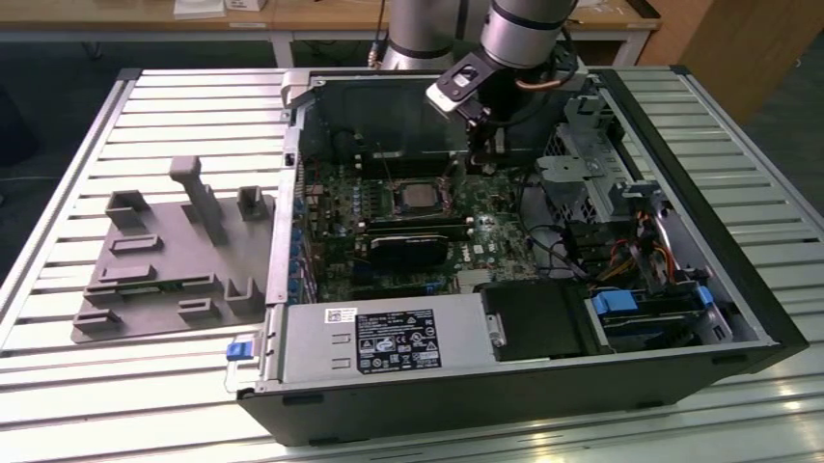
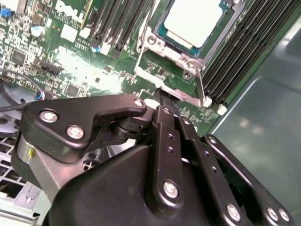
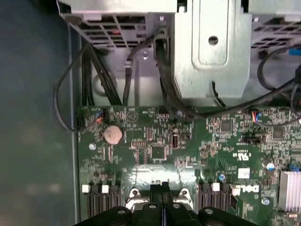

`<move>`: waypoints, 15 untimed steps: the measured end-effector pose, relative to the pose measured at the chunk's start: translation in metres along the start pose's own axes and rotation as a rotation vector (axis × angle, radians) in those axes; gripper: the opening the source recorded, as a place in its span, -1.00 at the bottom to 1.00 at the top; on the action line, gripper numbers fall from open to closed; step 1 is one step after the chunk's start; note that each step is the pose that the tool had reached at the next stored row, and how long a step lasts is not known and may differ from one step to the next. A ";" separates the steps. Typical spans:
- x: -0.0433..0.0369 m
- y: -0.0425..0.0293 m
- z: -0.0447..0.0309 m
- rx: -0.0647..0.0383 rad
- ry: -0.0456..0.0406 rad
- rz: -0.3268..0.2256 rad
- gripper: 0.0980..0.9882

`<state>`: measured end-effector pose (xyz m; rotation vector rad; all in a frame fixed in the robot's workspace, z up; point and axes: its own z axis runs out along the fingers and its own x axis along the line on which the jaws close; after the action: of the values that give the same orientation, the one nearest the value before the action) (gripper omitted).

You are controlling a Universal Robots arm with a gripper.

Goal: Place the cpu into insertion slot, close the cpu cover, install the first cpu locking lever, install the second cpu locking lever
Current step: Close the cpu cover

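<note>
Second wrist view: the gripper [image 2: 165, 99] has its two black fingers [image 2: 162, 141] drawn together with no gap between them. The tips sit right at the free edge of the raised cpu cover, at one side of the insertion slot. Whether they pinch the cover or only touch it cannot be told. In the first wrist view the gripper [image 3: 162, 187] again shows its fingers pressed side by side, low over the green circuit board [image 3: 155, 141]. A round coin battery [image 3: 113, 134] lies on the board farther out.

The cpu [image 2: 193, 21] lies flat in its slot, grey top up. The cpu cover [image 2: 169, 51] stands open at one side of it as a silvery frame, with long black memory slots [image 2: 235, 52] just beside.

In the exterior view the arm reaches down into an open computer case [image 1: 759, 318] lying on a slatted table [image 1: 77, 386]. The gripper [image 1: 483, 164] is just to the exterior view's right of the insertion slot [image 1: 398, 197], and the cpu [image 1: 419, 197] is seated there. The case also holds a power supply box [image 1: 386, 342] at its near side and a metal drive cage [image 1: 580, 178] at the right. To the left of the case lies a grey tray [image 1: 142, 280] of moulded holders.
</note>
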<state>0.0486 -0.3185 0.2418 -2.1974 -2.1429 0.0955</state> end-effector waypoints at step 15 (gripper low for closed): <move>-0.0007 -0.0263 0.0024 -0.022 0.0004 0.000 -0.99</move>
<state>0.0221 -0.3185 0.2418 -2.2090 -2.1543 0.0715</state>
